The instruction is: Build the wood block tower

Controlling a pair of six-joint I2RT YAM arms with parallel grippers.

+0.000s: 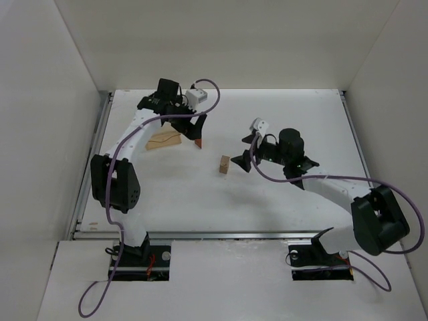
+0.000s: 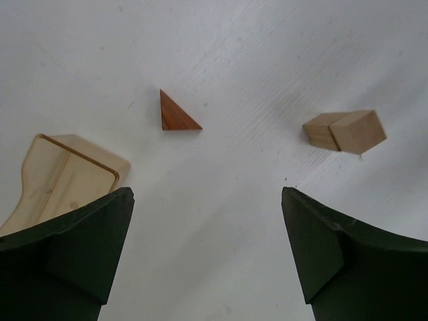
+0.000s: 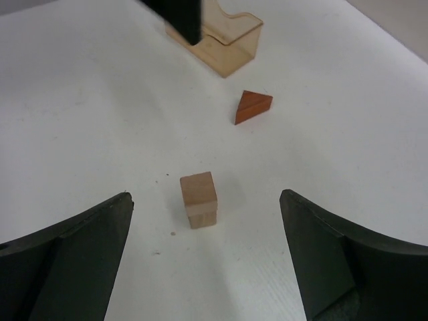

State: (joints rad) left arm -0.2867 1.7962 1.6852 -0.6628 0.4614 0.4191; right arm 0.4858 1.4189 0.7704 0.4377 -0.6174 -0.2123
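Right wrist cam is showing right gripper (image 1: 239, 162) gaping empty, tan wooden cuboid (image 3: 198, 199) standing upright just ahead. Reddish-brown triangular wooden roof piece (image 3: 253, 107) is lying apart; left gripper (image 2: 207, 194), also wide open w/ nothing, prob fetching it next.

Table (image 1: 301, 114): cuboid block (image 1: 224, 164) near centre, standing alone; triangular piece (image 1: 198, 142) apart, behind and left of it; tray (image 1: 164, 139) further left, near the triangular piece, not touching.
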